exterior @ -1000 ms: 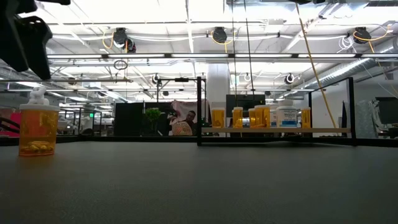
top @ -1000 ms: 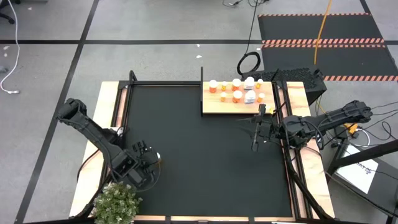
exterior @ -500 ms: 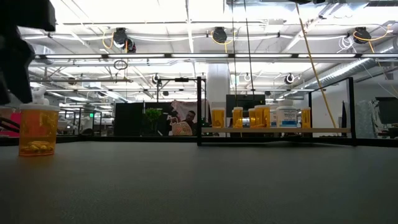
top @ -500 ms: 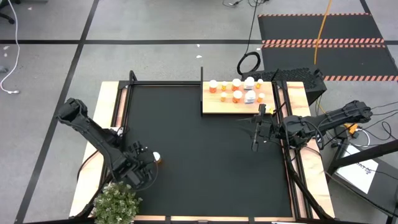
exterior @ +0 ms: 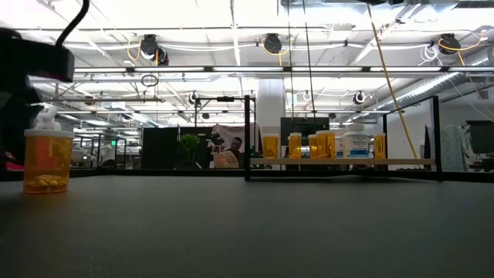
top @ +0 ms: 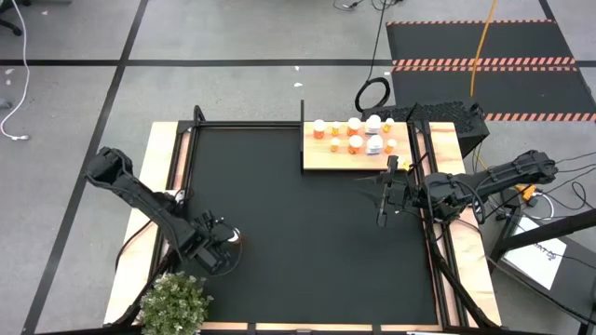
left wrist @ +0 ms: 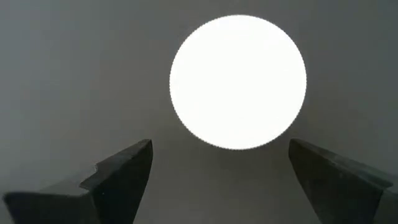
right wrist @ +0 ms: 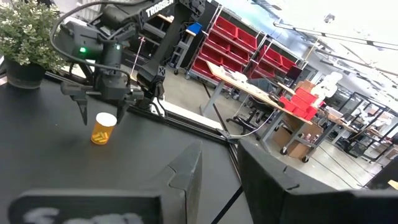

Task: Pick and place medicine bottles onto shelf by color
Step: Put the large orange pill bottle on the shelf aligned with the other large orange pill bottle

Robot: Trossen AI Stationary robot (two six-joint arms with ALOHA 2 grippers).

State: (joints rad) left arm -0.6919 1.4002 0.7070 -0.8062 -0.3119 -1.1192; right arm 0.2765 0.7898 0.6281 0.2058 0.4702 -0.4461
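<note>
An orange medicine bottle with a white cap [top: 235, 236] stands upright on the black mat [top: 298, 233] near its left near corner; it also shows in the low view [exterior: 48, 161] and the right wrist view [right wrist: 103, 129]. My left gripper [left wrist: 220, 146] hangs open just above it, pointing steeply down, one finger on either side of the cap [left wrist: 238, 81], touching nothing. The light-wood shelf [top: 326, 160] lies at the far right with several bottles [top: 355, 141] standing on it. My right gripper [right wrist: 219, 180] waits level above the mat's right side [top: 382, 195], its fingers a narrow gap apart with nothing between them.
A potted plant [top: 174, 302] stands at the near left corner, close behind my left arm. A black upright post [exterior: 247, 137] marks the shelf's left end. The middle of the mat lies between the bottle and the shelf.
My left gripper has come down toward the orange bottle, staying open, until its fingers stand at either side of the cap. The bottle has not moved. My right arm has kept still.
</note>
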